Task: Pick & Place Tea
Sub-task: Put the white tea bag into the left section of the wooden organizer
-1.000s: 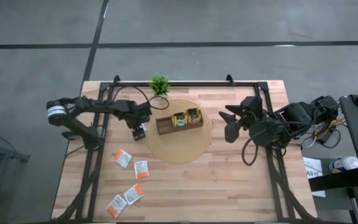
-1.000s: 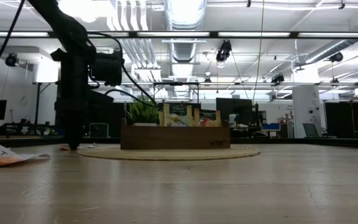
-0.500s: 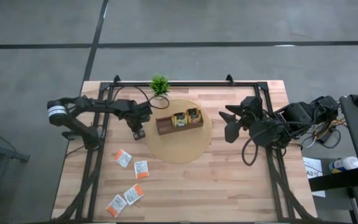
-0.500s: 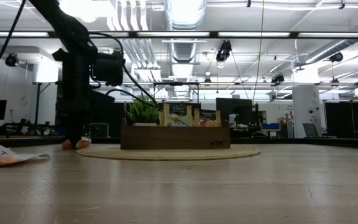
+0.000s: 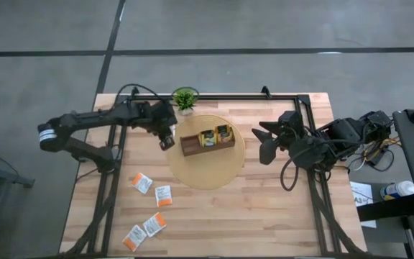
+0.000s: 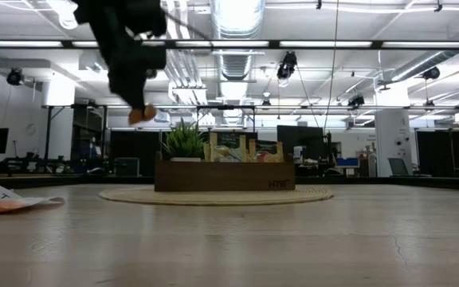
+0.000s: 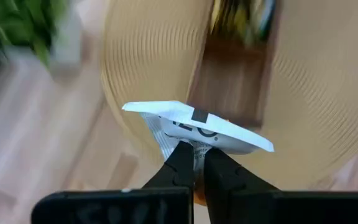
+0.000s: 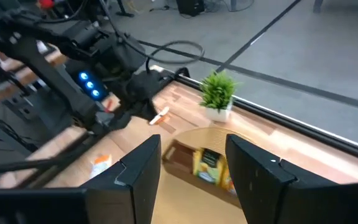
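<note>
My left gripper [image 5: 166, 141] hangs above the table's far left, beside the round woven mat [image 5: 207, 173], shut on a white-and-orange tea sachet [image 7: 197, 127]. In the low view the sachet [image 6: 142, 114] shows well above the tabletop. Several more white-and-orange sachets [image 5: 149, 205] lie flat on the wood at the near left. On the mat stands a brown tray [image 5: 190, 146] with green-and-yellow sachets [image 5: 215, 135] upright in its compartments. My right gripper [image 5: 263, 144] hovers open at the mat's right side, nothing between its fingers [image 8: 138, 171]. My left gripper pinches the sachet between its two fingertips [image 7: 180, 160] at the sachet's near edge [image 7: 188, 144], about midway along that edge. The fingers slant down from the table's left. The sachet is lifted clear and stands out beyond the fingertips, slightly tilted.
A small green potted plant [image 5: 185, 98] stands at the far edge just beyond my left gripper. A black frame rail [image 5: 214, 96] runs along the far edge and down both sides. Bare wood lies near of the mat [image 5: 264, 216].
My left gripper has shut on a sachet lying on the table left of the mat, then risen steeply and tipped a little toward level, drifting toward the far edge. The sachet has been lifted clear of the wood.
</note>
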